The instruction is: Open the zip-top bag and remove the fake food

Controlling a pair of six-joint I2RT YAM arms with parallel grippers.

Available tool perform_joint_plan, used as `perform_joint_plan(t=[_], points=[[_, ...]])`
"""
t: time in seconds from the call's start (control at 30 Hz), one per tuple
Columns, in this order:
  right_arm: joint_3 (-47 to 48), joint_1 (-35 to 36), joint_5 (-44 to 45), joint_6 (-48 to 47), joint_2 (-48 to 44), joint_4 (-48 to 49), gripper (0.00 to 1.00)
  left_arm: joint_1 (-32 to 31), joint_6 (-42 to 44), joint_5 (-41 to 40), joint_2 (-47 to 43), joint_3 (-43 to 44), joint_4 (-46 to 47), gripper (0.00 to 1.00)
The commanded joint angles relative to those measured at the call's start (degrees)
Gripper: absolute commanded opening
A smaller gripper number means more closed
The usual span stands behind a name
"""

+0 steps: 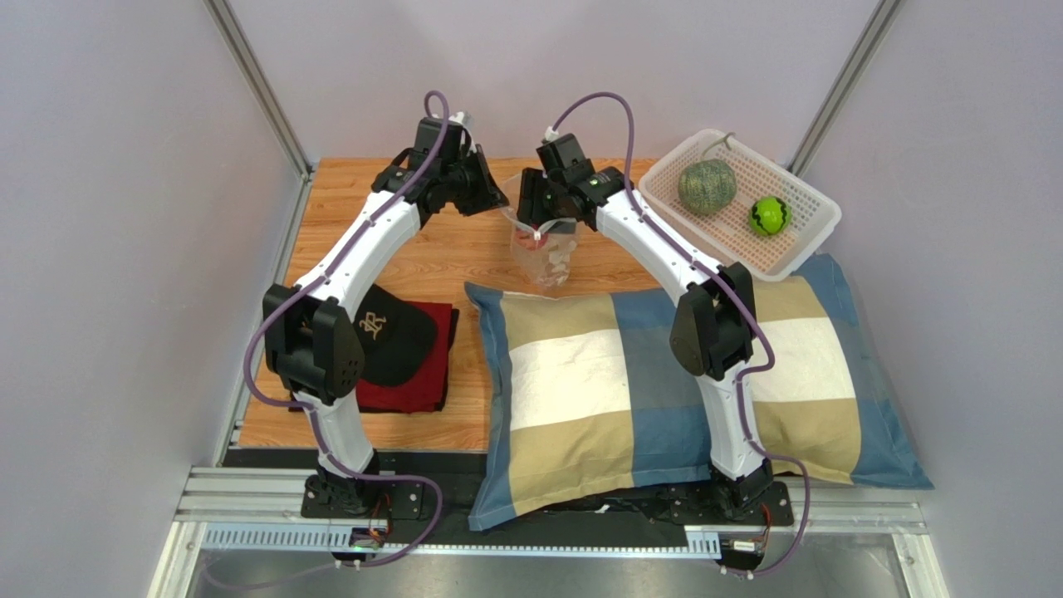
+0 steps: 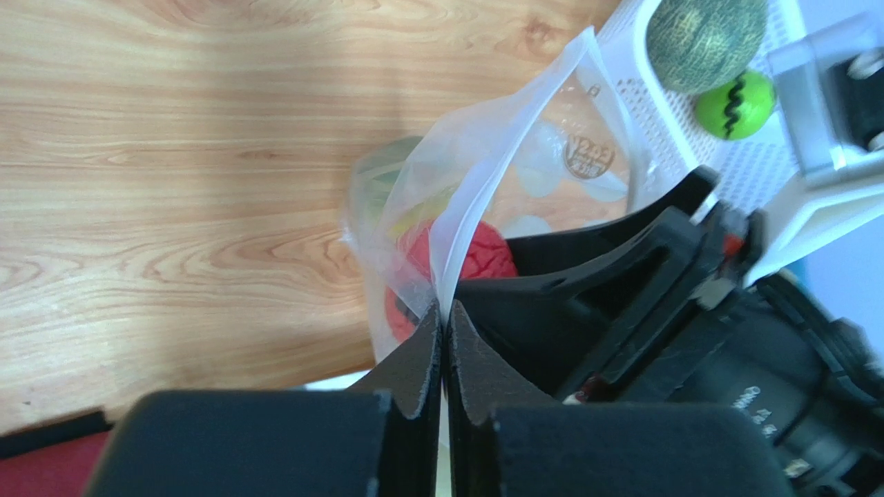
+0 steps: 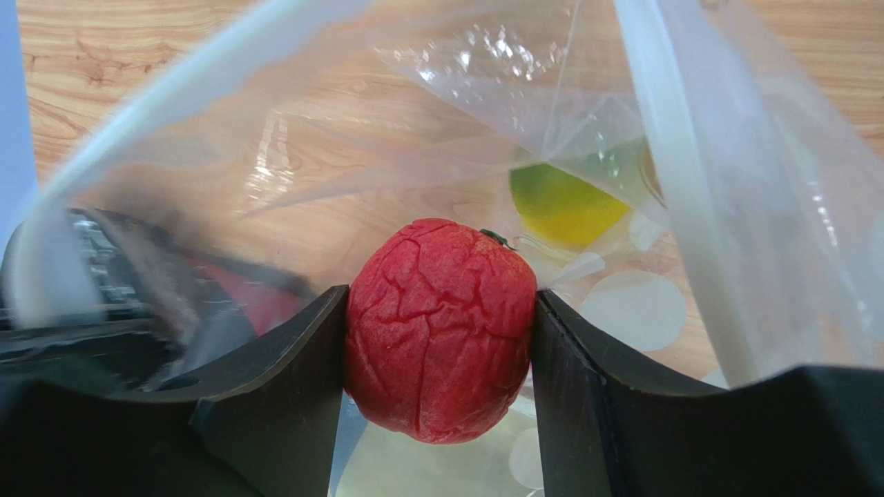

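Note:
The clear zip-top bag [image 1: 545, 249] hangs open over the wooden table between both arms. My left gripper [image 2: 446, 311] is shut on the bag's rim [image 2: 488, 186] and holds it up. My right gripper [image 3: 441, 331] reaches inside the bag [image 3: 436, 114] and is shut on the red round fruit [image 3: 438, 326]. A yellow-green piece [image 3: 565, 202] lies deeper in the bag. The red fruit also shows through the plastic in the left wrist view [image 2: 472, 254]. The grey-green melon ball [image 1: 706, 186] and the bright green ball [image 1: 769, 217] lie in the white basket [image 1: 799, 199].
A checked pillow [image 1: 599, 374] lies across the near table under the right arm. A black cap [image 1: 393, 330] rests on a red cloth [image 1: 424, 374] at the left. The basket stands at the back right.

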Motion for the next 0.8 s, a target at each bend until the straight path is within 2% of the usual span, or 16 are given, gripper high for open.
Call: perform_joint_plan(t=[0.0,0.1,0.13,0.2,0.27,0.33,0.4,0.57,0.7,0.77], points=[[4.51,0.32,2.63,4.52,-1.52,0.73,0.0,-1.24,4.85,1.95,-2.83,-1.59,2.01,0.0],[9.52,-0.21,6.95,10.67,0.59,-5.76,0.0,-3.25,7.84,0.1,-6.44,-5.46,4.83,0.0],[13.63,-0.38,6.78,15.22,2.51,-9.0,0.0,-3.7,8.19,-0.25,-7.75,-6.18,5.62,0.0],[16.82,-1.26,6.16,18.59,4.19,-11.4,0.0,-4.49,8.37,0.97,-8.73,-8.28,7.98,0.0],[18.07,-1.35,6.42,19.22,5.52,-10.8,0.0,-4.58,7.41,5.34,-9.26,-9.52,9.92,0.0],[15.28,-1.53,5.11,18.96,5.43,-6.77,0.0,-4.93,6.62,8.34,-9.52,-9.52,10.46,0.0],[14.56,-2.23,1.61,20.97,5.52,-5.7,0.0,-5.02,7.93,9.32,-10.31,-10.83,11.33,0.0],[12.81,-4.86,-9.19,30.79,2.81,-5.95,0.0,-4.85,8.99,3.26,-13.12,-15.75,9.06,0.0],[7.89,-6.62,-17.29,39.67,-1.06,-6.57,0.0,-4.85,8.81,3.44,-11.72,-16.73,8.96,0.0],[5.95,-6.62,-20.97,41.02,-2.64,-6.57,0.0,-4.85,9.16,3.17,-10.67,-16.38,9.23,0.0]])
